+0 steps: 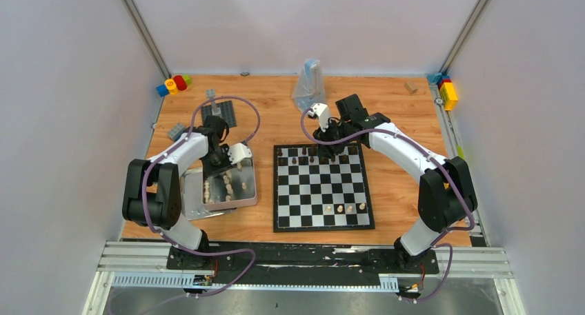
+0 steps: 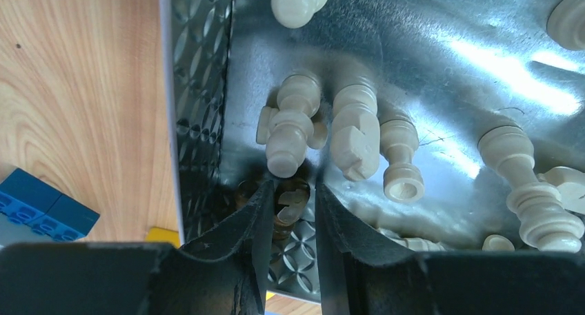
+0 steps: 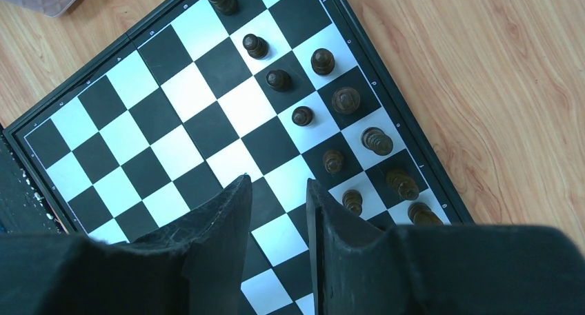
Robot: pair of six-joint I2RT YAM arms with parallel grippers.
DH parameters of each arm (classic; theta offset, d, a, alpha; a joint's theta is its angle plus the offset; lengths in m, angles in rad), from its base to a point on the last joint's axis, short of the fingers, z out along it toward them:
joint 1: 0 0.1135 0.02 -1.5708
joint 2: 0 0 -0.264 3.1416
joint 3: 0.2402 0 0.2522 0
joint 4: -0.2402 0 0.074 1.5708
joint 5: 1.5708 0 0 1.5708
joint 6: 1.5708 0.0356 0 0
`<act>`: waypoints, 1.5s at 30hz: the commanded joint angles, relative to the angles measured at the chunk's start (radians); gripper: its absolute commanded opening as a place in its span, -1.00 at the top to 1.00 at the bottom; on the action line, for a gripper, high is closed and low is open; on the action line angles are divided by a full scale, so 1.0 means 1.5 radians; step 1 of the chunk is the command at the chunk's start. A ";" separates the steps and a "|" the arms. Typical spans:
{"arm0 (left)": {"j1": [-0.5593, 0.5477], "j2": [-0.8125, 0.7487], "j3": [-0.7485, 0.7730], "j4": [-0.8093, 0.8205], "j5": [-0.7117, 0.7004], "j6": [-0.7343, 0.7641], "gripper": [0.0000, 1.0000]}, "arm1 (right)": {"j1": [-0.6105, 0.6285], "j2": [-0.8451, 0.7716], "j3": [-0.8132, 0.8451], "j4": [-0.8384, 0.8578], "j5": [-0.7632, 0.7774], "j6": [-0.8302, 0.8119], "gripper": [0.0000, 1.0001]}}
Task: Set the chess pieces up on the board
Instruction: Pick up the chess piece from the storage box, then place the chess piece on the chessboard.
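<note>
The top camera looks down over the whole tabletop (image 1: pixel 393 108), sharing the metal tin (image 2: pixel 428 74) with the close left-wrist view, the chessboard (image 3: pixel 186 91) with the right.

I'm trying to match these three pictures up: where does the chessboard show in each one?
Top external: the chessboard lies mid-table, right of the silver tin.
Left wrist: not in it; that view looks into the tin.
Right wrist: it fills most of the picture, with dark pieces along its right edge.
Shared landmark: the wooden table shows in all three views.
</note>
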 commanded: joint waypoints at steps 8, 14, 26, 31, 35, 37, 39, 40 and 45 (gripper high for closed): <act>0.005 0.026 -0.020 0.022 -0.005 0.013 0.39 | -0.002 0.014 0.011 0.002 -0.011 -0.010 0.28; 0.005 0.008 -0.014 0.017 0.009 0.005 0.70 | -0.003 0.015 0.012 0.000 -0.011 -0.010 0.29; 0.014 -0.075 0.053 -0.052 0.120 -0.032 0.92 | -0.003 0.008 0.013 -0.001 -0.013 -0.008 0.28; 0.016 -0.107 0.062 -0.057 0.154 -0.047 0.96 | -0.002 0.007 0.014 -0.001 -0.013 -0.007 0.29; 0.017 -0.136 0.064 -0.049 0.202 -0.074 0.99 | -0.003 0.002 0.016 0.000 -0.014 -0.002 0.29; 0.017 -0.154 0.068 -0.037 0.246 -0.100 0.99 | -0.003 -0.002 0.016 0.002 -0.015 0.004 0.28; 0.017 -0.171 0.073 -0.022 0.298 -0.131 0.99 | -0.004 -0.008 0.016 0.007 -0.019 0.014 0.28; 0.018 -0.175 0.076 -0.007 0.314 -0.155 0.98 | -0.006 -0.011 0.016 0.012 -0.024 0.020 0.28; 0.016 -0.179 0.093 0.046 0.480 -0.221 0.95 | -0.019 -0.034 0.010 0.030 -0.050 0.042 0.28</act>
